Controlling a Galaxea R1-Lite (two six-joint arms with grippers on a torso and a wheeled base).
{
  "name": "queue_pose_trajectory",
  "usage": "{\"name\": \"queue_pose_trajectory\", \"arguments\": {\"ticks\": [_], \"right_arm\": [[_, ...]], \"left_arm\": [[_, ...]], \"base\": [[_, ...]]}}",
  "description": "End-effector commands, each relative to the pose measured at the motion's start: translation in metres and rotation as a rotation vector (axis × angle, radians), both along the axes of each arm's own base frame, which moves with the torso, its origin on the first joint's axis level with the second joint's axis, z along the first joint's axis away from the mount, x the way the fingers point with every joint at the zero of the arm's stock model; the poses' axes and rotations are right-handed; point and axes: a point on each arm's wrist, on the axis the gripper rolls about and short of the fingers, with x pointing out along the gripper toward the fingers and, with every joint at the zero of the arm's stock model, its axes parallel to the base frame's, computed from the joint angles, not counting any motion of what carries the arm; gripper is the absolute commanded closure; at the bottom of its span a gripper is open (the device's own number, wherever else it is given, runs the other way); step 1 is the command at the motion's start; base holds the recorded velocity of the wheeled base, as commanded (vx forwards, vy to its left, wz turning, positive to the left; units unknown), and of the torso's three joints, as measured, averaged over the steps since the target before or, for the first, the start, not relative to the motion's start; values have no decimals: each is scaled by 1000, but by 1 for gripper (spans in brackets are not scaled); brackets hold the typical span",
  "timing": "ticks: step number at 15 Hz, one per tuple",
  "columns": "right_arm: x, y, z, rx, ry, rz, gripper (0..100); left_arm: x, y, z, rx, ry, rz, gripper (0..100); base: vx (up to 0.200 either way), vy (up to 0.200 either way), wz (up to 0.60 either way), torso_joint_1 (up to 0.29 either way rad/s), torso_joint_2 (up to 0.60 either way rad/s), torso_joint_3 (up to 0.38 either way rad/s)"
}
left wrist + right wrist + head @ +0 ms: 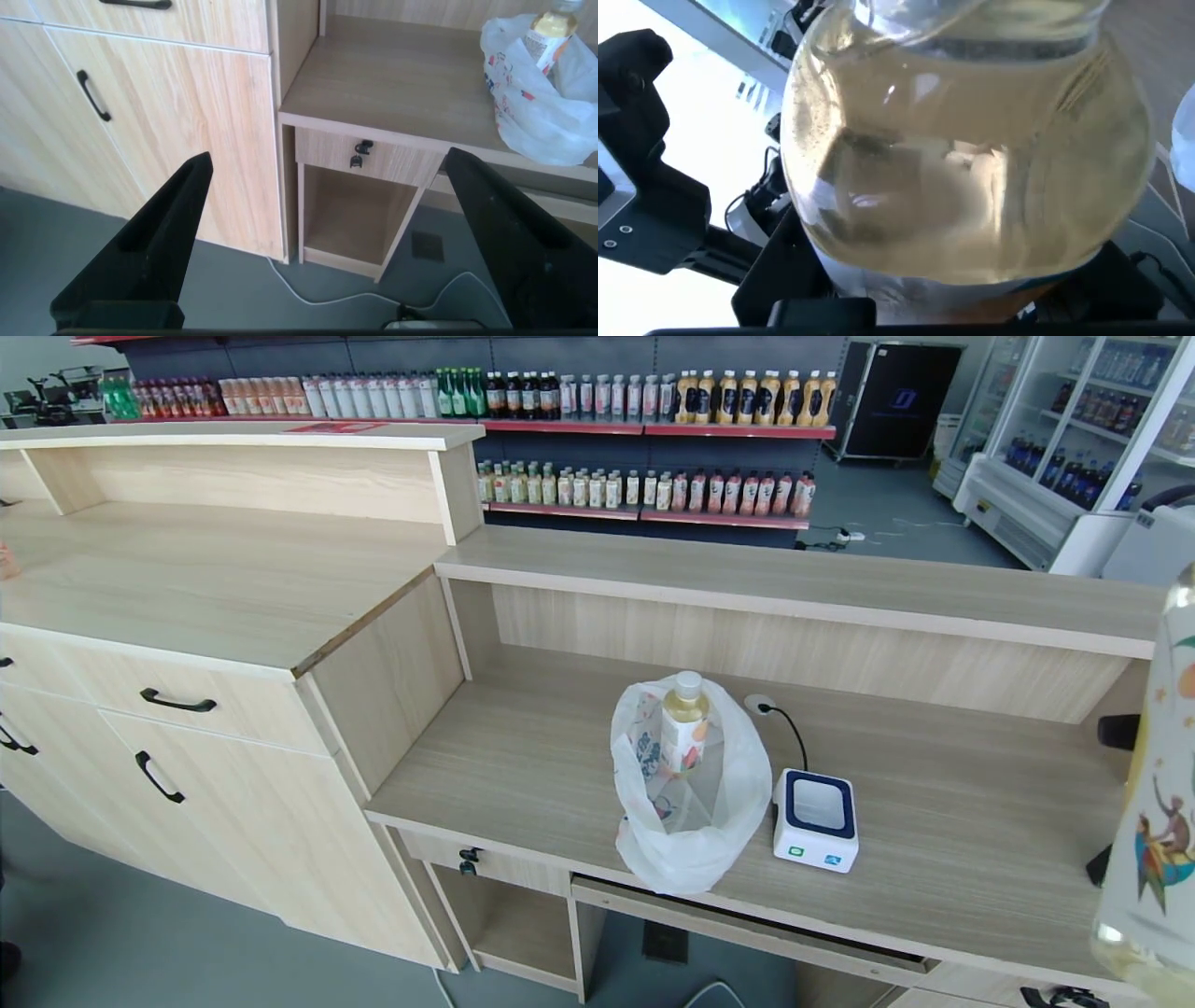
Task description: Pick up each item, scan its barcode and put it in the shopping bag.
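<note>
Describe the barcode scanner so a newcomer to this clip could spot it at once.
Look at the lower wooden counter below the raised ledge. A white shopping bag holding a bottle stands on it, and the scanner sits just beside the bag, on the robot's right. It is the small white box with a dark-blue-framed window on top and a black cable running back.

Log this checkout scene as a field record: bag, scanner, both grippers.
shopping bag: open on the counter, one bottle upright inside
scanner: on the counter, just right of the bag, cable attached
right gripper: shut on a second bottle, held up right of the scanner
left gripper: open, empty, low before the cabinets
</note>
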Motion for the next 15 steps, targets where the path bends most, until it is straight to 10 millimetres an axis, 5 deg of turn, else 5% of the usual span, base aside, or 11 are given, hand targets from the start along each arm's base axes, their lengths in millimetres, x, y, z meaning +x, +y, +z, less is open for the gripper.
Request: {"name": "queue_pose_trajectory", "arguments": {"ticks": [1, 15], "right_arm": [[-8, 2, 1, 0, -3, 34, 100], [-12, 4, -5, -3, 13, 54, 100]], "left_arm": [[0, 0, 0, 0, 0, 0, 0], [0, 0, 0, 0, 0, 0, 0]], "base": [[0, 0, 0, 0, 0, 0], [0, 0, 0, 0, 0, 0]]}}
